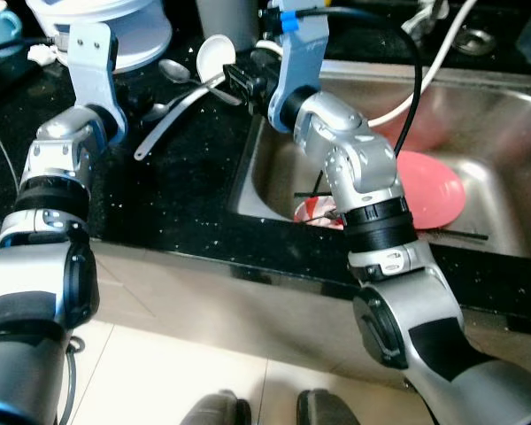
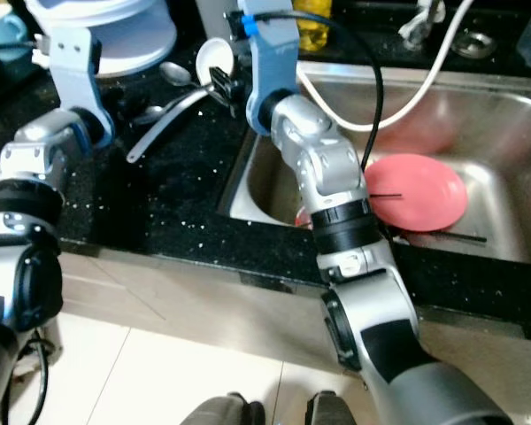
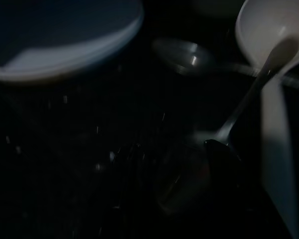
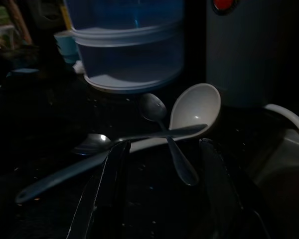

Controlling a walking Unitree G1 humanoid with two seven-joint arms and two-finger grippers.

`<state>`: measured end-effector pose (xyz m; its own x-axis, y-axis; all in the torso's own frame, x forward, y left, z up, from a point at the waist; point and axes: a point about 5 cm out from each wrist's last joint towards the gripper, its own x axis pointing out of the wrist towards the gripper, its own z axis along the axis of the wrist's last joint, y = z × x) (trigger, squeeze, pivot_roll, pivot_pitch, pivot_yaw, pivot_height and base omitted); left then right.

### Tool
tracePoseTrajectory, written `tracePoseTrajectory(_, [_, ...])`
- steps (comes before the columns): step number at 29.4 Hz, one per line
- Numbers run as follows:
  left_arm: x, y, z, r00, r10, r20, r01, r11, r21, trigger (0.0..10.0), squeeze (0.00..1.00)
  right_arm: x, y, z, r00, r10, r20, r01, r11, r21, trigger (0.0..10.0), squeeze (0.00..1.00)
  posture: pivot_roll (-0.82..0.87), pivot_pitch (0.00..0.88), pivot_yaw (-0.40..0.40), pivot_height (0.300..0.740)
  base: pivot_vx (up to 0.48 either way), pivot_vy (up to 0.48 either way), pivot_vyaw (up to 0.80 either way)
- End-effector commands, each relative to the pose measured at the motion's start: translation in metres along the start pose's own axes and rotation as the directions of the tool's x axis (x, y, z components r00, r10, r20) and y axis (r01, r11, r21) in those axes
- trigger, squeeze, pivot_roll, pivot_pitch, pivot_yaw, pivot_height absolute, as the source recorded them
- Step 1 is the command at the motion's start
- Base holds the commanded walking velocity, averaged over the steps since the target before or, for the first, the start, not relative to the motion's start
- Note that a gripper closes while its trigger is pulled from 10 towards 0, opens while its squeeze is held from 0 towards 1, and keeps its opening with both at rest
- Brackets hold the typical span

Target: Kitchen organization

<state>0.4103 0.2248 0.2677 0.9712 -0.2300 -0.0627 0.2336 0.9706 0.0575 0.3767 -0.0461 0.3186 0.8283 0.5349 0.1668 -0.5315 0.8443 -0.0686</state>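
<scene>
Spoons (image 4: 164,132) lie crossed on the black desk (image 1: 177,190) beside the sink (image 1: 478,115): a white ladle (image 4: 194,107) and two metal ones. Your right gripper (image 4: 162,191) hovers just short of them, fingers spread wide, the ladle's long handle running across its gap. Your left gripper (image 3: 139,164) hangs above another spoon; it looks parted, though the dim view leaves that unsure. No writing is readable.

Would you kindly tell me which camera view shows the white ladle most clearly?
The right wrist view: the white ladle lies whole, bowl and long handle, beyond the right end effector's open fingers. Both eye views show its bowl partly behind the right arm; the left wrist view shows it dimly, cropped at the edge.
</scene>
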Motion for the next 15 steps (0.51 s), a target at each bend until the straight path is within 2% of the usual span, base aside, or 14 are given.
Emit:
tracePoseTrajectory(1, [-0.002, 0.002, 0.001, 0.999, -0.036, -0.019, 0.036, 0.999, 0.027, 10.0, 0.0, 0.001, 0.002, 0.0, 1.0, 0.023, -0.013, -0.023, 1.0, -0.015, 10.0, 0.0, 0.07, 0.14, 0.052, 0.74, 0.0, 0.0, 0.0])
tracePoseTrajectory(2, [-0.002, 0.002, 0.001, 0.999, -0.036, -0.019, 0.036, 0.999, 0.027, 10.0, 0.0, 0.001, 0.002, 0.0, 1.0, 0.023, -0.013, -0.023, 1.0, -0.015, 10.0, 0.0, 0.07, 0.14, 0.052, 0.74, 0.0, 0.0, 0.0])
tracePoseTrajectory(5, [0.001, -0.012, 0.008, 0.989, -0.148, -0.009, 0.148, 0.985, 0.088, 10.0, 0.0, -0.002, -0.005, 0.001, 1.0, -0.002, 0.0, 0.002, 1.0, -0.023, 10.0, 0.0, 0.06, 0.143, 0.072, 0.74, 0.0, 0.0, 0.0])
tracePoseTrajectory(7, [0.0, -0.011, 0.015, 0.988, -0.155, -0.001, 0.154, 0.978, 0.139, 10.0, 0.0, -0.002, -0.009, 0.004, 1.0, -0.017, 0.016, 0.018, 1.0, -0.015, 10.0, 0.0, 0.05, 0.146, 0.08, 0.74, 0.0, 0.0, 0.0])
tracePoseTrajectory(10, [-0.002, -0.008, 0.02, 0.988, -0.153, 0.009, 0.15, 0.977, 0.155, 10.0, 0.0, -0.002, -0.011, 0.005, 0.999, -0.023, 0.026, 0.023, 1.0, -0.011, 10.0, 0.0, 0.05, 0.147, 0.084, 0.74, 0.0, 0.0, 0.0])
tracePoseTrajectory(11, [-0.003, -0.006, 0.026, 0.987, -0.157, 0.021, 0.152, 0.975, 0.16, 10.0, 0.24, -0.003, -0.011, 0.007, 0.999, -0.026, 0.033, 0.026, 1.0, -0.008, 10.0, 0.0, 0.05, 0.149, 0.085, 0.74, 0.0, 0.0, 0.0])
tracePoseTrajectory(12, [-0.003, -0.006, 0.03, 0.985, -0.172, 0.027, 0.166, 0.973, 0.158, 10.0, 1.0, -0.002, -0.012, 0.007, 0.999, -0.026, 0.037, 0.027, 1.0, -0.006, 10.0, 0.0, 0.06, 0.148, 0.085, 0.74, 0.0, 0.0, 0.0])
tracePoseTrajectory(15, [-0.002, -0.011, 0.03, 0.977, -0.215, 0.011, 0.211, 0.967, 0.145, 10.0, 1.0, -0.001, -0.011, 0.007, 0.999, -0.025, 0.04, 0.026, 1.0, -0.004, 10.0, 0.0, 0.06, 0.154, 0.085, 0.74, 0.0, 0.0, 0.0])
